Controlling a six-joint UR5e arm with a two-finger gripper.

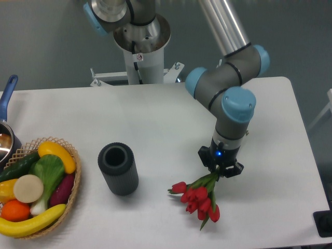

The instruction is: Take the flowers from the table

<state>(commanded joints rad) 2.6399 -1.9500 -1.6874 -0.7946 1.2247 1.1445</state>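
The gripper (221,170) points straight down over the near right part of the table (155,119), its two fingers drawn close together around the green stems of the flowers (199,199). The stems run up into the narrow gap between the fingers, so the hand has hold of the bunch at its stem end. The red blooms hang below and to the left of the gripper, fanned out toward the near edge of the table; whether they touch the white surface or hang just above it cannot be told from this view.

To the left of the flowers, well apart from them, a dark cylinder (118,168) stands upright with its open top showing. At the near left corner sits a woven basket (72,194) filled with fruit and vegetables (36,189). Just beyond the basket, at the left edge, part of a pot (6,137) with a blue handle shows.
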